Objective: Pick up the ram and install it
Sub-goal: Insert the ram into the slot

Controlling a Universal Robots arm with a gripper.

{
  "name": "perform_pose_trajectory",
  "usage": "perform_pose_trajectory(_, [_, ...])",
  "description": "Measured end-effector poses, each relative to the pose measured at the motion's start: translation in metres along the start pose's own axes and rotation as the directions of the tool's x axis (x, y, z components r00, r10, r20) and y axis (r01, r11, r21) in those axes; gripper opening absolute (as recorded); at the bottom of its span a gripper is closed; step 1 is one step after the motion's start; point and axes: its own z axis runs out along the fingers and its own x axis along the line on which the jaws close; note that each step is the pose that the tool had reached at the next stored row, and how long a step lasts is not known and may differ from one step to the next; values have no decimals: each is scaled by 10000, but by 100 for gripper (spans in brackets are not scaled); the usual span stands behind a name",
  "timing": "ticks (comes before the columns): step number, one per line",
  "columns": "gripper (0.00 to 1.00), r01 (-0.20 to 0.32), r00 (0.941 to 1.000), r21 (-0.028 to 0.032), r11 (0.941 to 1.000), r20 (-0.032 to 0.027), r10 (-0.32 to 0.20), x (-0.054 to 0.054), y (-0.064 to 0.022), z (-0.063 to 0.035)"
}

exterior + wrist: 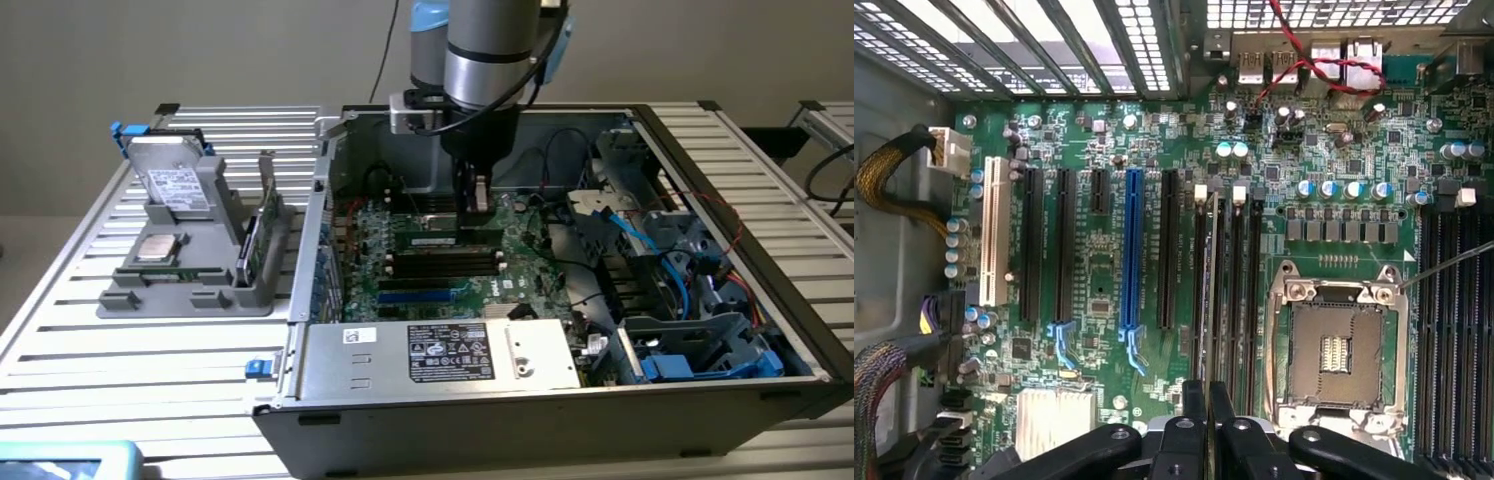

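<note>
The ram (pixel 441 240), a narrow green stick with a white label, is held on edge just above the front black memory slots of the motherboard (pixel 358 285) inside the open computer case. My gripper (pixel 477 208) reaches straight down onto the end of the ram toward the exterior view's right. In the wrist view the ram (pixel 1207 290) shows edge-on as a thin grey line above the slots. It runs in between my black fingers (pixel 1192 420), and my gripper (pixel 1204 405) is shut on it.
Empty black memory slots (pixel 441 265) lie below the ram, with the open processor socket (pixel 1339 350) next to them. A power supply (pixel 441 352) fills the case front and blue cables (pixel 641 240) crowd its right. A grey holder (pixel 187 270) outside holds a drive (pixel 174 182) and a silver chip (pixel 160 247).
</note>
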Motion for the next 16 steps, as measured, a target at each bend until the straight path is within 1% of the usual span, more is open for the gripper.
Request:
perform_pose_trajectory(8, [13,31,10000,16,10000,4,-31,-11,0,89])
perform_pose_trajectory(12, [13,31,10000,15,10000,2,-31,-9,14,108])
perform_pose_trajectory(16, [13,37,10000,16,10000,4,-37,31,16,118])
